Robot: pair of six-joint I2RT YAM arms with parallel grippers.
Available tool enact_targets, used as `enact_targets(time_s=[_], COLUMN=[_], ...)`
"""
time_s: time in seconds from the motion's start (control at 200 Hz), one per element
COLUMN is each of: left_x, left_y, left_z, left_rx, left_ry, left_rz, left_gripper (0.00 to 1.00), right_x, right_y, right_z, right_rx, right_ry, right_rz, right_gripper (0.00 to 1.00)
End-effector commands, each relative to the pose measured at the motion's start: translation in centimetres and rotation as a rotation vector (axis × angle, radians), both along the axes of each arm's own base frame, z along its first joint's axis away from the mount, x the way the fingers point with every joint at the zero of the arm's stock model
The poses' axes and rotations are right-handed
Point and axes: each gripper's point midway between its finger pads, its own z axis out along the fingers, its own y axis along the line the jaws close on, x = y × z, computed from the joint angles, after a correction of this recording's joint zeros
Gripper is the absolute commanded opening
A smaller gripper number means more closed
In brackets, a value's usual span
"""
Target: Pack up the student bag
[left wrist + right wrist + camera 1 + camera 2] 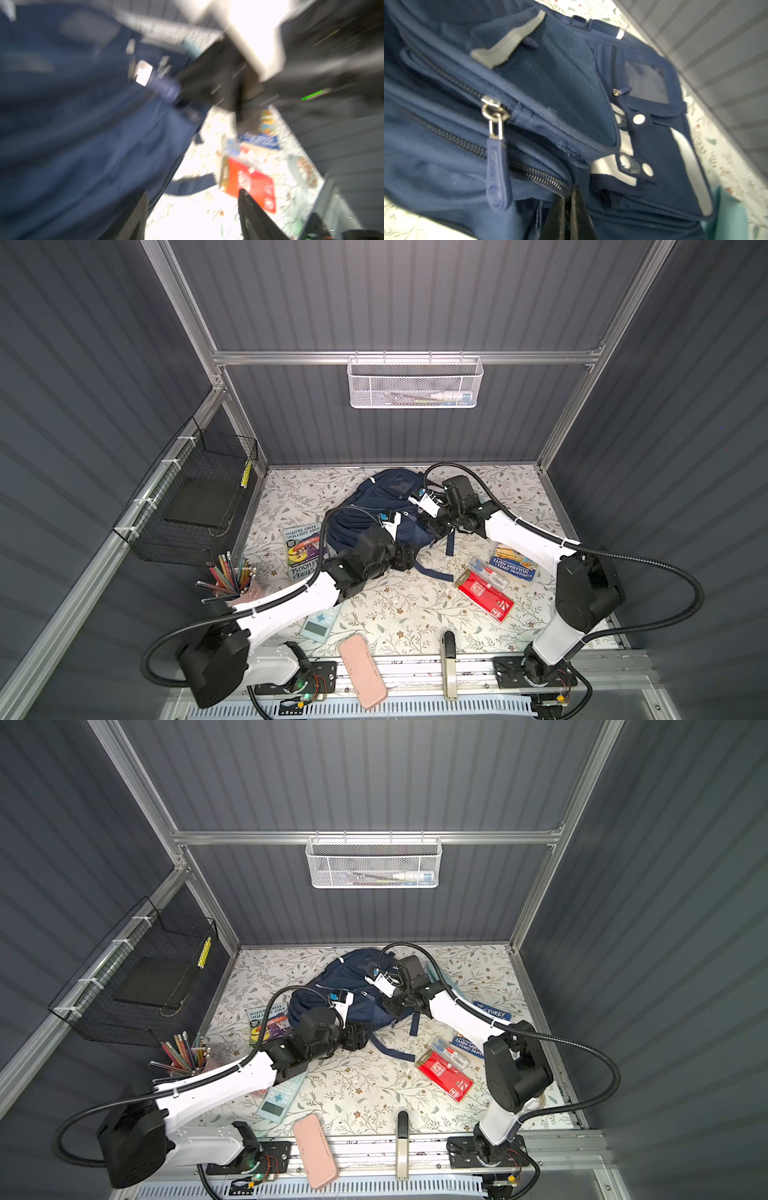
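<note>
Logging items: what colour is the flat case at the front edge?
Pale pink; the case shows best in a top view.

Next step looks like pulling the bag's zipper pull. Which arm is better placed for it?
Left, probably. The right gripper is shut at the zipper seam of the student bag, while the left gripper sits beside the bag with jaws open and empty, free to take the zipper pull.

Left arm (291, 601) and right arm (519, 535) converge mid-bench; left tool (406, 558) gaping, right tool (433, 526) closed
</note>
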Motion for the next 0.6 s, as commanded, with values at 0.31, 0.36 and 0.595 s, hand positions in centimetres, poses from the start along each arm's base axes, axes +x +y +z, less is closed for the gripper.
enact_targets(time_s=[0.31,0.36,0.595], left_x=[0.6,1.3,3.1], left_y=[-4.7,-4.8,-2.7], left_z=[-3.7,-4.2,-5.6], left_rx=[0.102,0.133,0.307], left_ry=[-0.191,-0.195,-0.213], left_rz=[0.027,0.052,0.167], left_gripper=[0.65,0.65,0.62], right_x=[-0.4,-0.6,-1.5], right_y=[2.6,2.8,3.4], right_z=[4.4,4.7,6.0], right_rx=[0.209,0.223,0.274], right_ry=[0.177,0.183,0.222], right_rz=[-0.049,-0.042,-0.002], right_gripper=[0.0,0.0,0.0])
